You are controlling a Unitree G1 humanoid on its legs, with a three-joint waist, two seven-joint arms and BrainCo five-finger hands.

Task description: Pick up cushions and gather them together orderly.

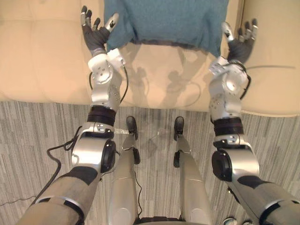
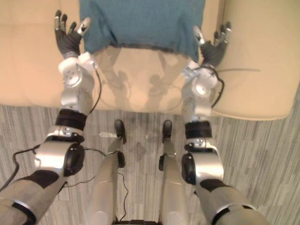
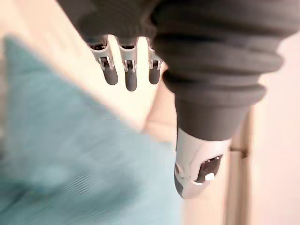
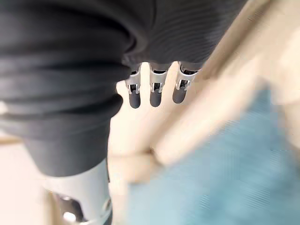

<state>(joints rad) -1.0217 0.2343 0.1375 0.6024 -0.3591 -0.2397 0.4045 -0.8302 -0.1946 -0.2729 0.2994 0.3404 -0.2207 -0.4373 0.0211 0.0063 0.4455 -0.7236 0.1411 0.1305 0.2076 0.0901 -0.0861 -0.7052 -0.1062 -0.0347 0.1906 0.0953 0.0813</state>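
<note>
A teal cushion (image 1: 166, 21) lies on the beige sofa seat (image 1: 42, 61), its near edge facing me. My left hand (image 1: 96, 33) is raised just off the cushion's left corner, fingers straight and spread, holding nothing. My right hand (image 1: 241, 40) stands off the cushion's right corner in the same way, fingers straight. In the left wrist view the cushion (image 3: 70, 173) shows past the left hand's fingers (image 3: 131, 75), with a gap between them. The right wrist view shows the cushion (image 4: 234, 173) beyond the right hand's fingers (image 4: 154, 93), also apart.
The sofa's front edge (image 1: 154, 105) runs across in front of me above a grey striped floor (image 1: 33, 136). A seam (image 1: 240, 14) divides the seat from the armrest (image 1: 276, 51) at the right.
</note>
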